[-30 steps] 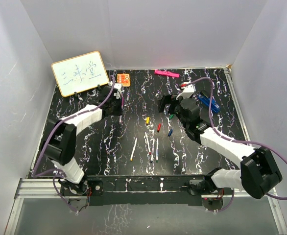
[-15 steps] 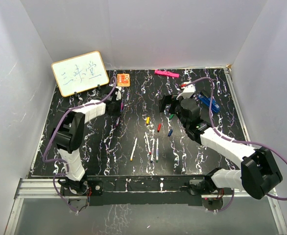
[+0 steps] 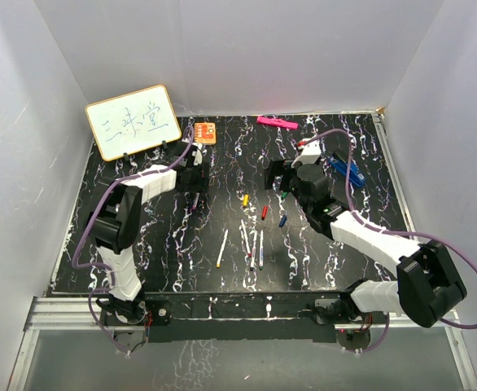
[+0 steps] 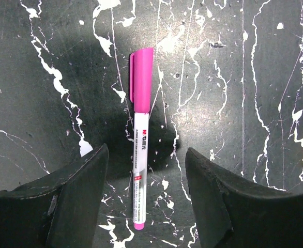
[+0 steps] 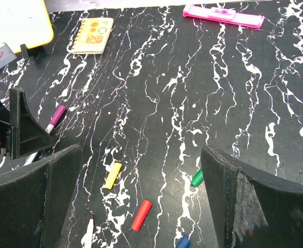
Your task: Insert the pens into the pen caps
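My left gripper [image 4: 145, 173] hangs over the black marbled bench [image 4: 255, 103] with its jaws spread. Between them, touching neither finger, a capped pen [image 4: 139, 155] lies flat. Its white barrel points toward my wrist and its magenta cap [image 4: 141, 75] points away. My right gripper [image 5: 141, 165] hovers with its jaws wide apart and nothing in them. Below it four loose caps lie scattered on the bench: a yellow cap [image 5: 112, 175], a red cap [image 5: 141, 215], a green cap [image 5: 196, 177] just beside my right finger, and a blue cap [image 5: 182, 242] at the bottom edge of the wrist view. From above, the uncapped pens [image 3: 252, 244] lie close together nearer my bases, well apart from both grippers. At the far side of the bench stand a whiteboard [image 3: 133, 122], an orange card [image 3: 205, 132] and a flat pink bar [image 3: 276, 122].
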Tool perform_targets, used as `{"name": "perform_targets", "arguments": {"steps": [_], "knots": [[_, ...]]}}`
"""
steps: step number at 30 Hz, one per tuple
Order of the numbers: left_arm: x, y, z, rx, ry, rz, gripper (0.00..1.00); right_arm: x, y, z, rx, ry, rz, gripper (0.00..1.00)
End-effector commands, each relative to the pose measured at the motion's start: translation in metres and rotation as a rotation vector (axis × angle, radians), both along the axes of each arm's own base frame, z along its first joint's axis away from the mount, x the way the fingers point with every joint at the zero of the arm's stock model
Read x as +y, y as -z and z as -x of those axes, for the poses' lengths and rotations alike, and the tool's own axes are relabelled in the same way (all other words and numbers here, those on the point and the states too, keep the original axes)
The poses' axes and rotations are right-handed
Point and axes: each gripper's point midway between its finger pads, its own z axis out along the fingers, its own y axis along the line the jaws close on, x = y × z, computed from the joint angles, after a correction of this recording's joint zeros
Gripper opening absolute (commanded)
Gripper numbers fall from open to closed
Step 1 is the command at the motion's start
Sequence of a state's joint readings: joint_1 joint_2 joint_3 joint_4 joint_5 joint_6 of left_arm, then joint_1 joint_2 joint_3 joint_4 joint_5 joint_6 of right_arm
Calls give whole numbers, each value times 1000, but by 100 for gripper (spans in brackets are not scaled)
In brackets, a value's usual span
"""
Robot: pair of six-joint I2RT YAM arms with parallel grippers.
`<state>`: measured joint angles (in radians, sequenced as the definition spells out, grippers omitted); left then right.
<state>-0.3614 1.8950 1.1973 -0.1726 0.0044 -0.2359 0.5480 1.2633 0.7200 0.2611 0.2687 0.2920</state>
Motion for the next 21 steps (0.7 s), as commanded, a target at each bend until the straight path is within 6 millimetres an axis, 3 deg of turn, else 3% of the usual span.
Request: {"name": "perform_targets", "arguments": {"steps": [1, 7, 12, 16, 21], "knots": [[1, -38, -9, -75, -11, 23, 60, -2, -11, -5, -31, 38, -32, 98], [6, -76, 10, -143, 2, 51, 61, 2, -18, -5, -23, 37, -90, 98], [0, -78, 56, -85, 64, 73, 59, -3, -8, -12, 22, 90, -67, 97], [-13, -74, 101, -1, 143, 35, 59, -5, 6, -14, 64, 112, -44, 91], [-34, -68, 150, 87, 226, 5, 59, -7, 8, -13, 69, 125, -49, 87]]}}
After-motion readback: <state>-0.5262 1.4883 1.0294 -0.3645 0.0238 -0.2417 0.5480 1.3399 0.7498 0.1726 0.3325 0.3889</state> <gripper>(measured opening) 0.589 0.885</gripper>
